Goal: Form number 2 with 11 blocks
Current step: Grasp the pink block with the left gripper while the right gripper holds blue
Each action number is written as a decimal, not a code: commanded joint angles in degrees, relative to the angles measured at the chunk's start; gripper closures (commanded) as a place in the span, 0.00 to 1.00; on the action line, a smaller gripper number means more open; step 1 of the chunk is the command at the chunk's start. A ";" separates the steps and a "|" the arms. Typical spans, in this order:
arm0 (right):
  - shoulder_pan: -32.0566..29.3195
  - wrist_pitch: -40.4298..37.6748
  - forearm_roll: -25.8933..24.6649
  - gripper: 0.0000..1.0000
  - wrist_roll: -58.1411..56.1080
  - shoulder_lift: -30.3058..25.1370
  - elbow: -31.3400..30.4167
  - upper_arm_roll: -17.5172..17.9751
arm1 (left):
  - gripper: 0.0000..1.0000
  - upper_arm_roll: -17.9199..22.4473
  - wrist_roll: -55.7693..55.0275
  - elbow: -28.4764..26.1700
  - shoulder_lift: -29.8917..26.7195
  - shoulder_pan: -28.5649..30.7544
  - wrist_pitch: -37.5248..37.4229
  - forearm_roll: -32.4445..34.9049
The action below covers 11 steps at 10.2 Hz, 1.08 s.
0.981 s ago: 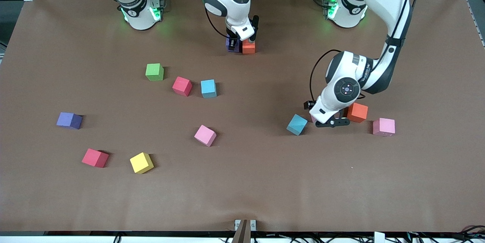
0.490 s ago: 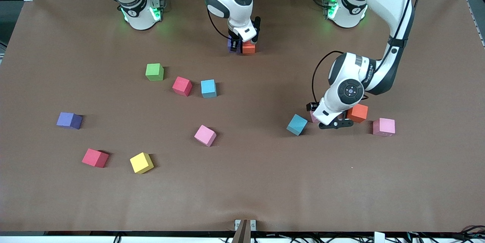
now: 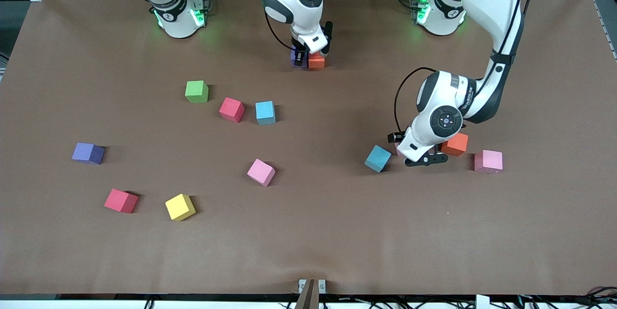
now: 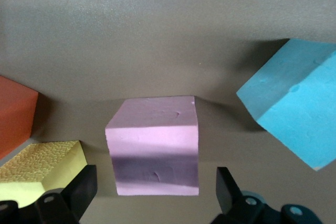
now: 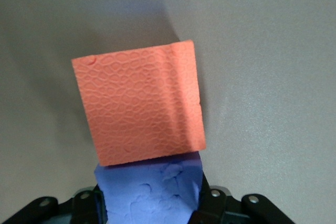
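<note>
nearest the front camera: loose blocks scattered on the table [image 3: 308, 232]. left gripper [image 4: 155, 195] low over a pink block [image 4: 154, 148], fingers spread wide either side, not touching – light blue block [image 4: 294, 107] just beside. farthest: right gripper [image 5: 149, 203] clamped on a purple block [image 5: 149, 190], pressed against an orange block [image 5: 140, 108].

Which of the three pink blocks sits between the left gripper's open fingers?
The pink block under the left gripper, beside the yellow block; the other two pink blocks lie untouched.
</note>
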 commanded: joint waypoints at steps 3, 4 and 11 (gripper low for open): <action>1.08 -0.08 0.30 0.50 -0.61 1.94 1.56 -0.31 | 0.00 0.71 0.51 1.44 1.24 -0.30 -0.45 -1.11; 1.08 0.01 0.30 0.49 -0.61 2.02 1.65 -0.31 | 0.00 0.71 0.51 1.44 1.24 -0.30 -0.45 -1.20; 1.00 0.36 0.21 0.00 -0.52 2.29 2.00 -0.48 | 0.58 0.71 1.38 1.79 1.59 -0.21 0.52 -1.02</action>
